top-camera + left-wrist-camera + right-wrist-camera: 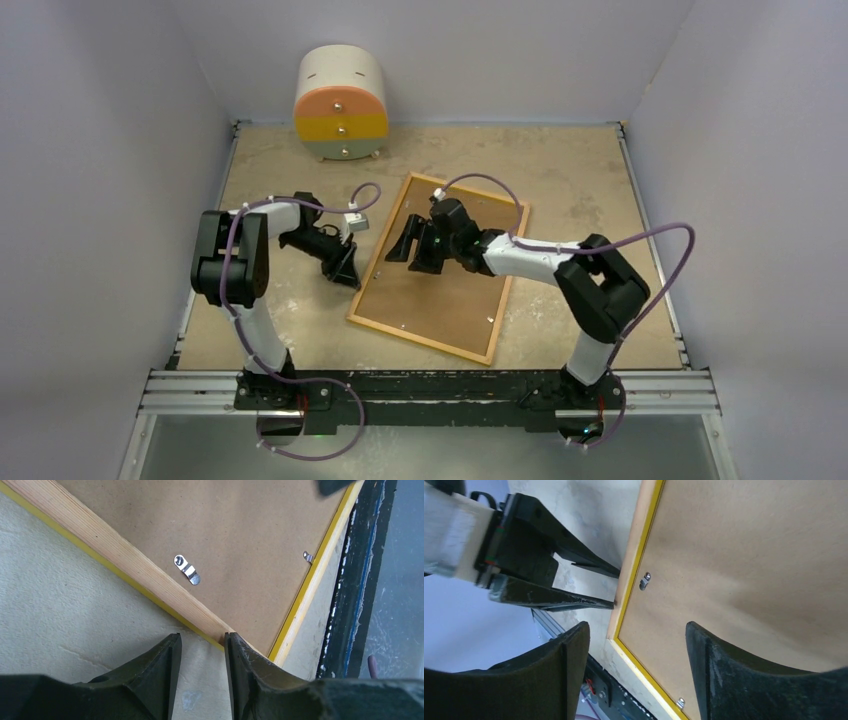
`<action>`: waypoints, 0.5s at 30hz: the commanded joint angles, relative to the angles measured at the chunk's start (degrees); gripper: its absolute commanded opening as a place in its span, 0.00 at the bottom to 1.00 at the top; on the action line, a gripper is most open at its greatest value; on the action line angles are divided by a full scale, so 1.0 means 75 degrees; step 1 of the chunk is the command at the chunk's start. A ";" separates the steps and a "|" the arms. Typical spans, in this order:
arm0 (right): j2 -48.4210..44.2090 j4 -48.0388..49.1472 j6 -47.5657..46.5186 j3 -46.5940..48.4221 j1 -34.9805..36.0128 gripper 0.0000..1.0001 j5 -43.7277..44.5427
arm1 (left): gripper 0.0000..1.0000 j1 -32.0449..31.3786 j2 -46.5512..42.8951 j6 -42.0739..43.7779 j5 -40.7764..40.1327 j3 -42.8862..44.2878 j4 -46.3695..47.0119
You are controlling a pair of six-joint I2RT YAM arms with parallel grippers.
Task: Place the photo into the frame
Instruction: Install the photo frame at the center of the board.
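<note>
The frame (420,340) lies back-up on the table, pale wood rails with a yellow inner lip, and a brown hardboard backing sheet (450,295) fills it. The photo is hidden. My left gripper (347,272) sits low on the table at the frame's left rail (115,555). It is open (202,637) with only table between the fingers, and one fingertip (235,642) touches the rail's outer edge. My right gripper (408,250) hangs open (636,627) above the backing sheet (734,570) near the middle of the frame's left rail, holding nothing. Small metal clips (187,570) sit on the backing's border.
A round cabinet with orange, yellow and green drawer fronts (341,103) stands at the back of the table. A black and silver rail (430,390) runs along the near edge. Pale walls close in the left, right and back.
</note>
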 commanded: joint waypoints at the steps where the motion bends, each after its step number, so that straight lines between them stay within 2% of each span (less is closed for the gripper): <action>1: 0.0418 0.0858 0.0886 0.0226 0.0322 0.70 -0.0050 | 0.38 0.0034 0.0077 -0.0062 0.0201 -0.0110 0.0156; 5: 0.0886 0.0965 0.1161 0.0363 0.0565 0.63 -0.0059 | 0.35 0.0030 0.0025 -0.0170 0.0126 -0.0128 0.0262; 15: 0.1722 0.1058 0.1296 0.0732 0.0824 0.57 -0.0145 | 0.30 0.0022 -0.0167 -0.0577 -0.0117 -0.0306 0.0694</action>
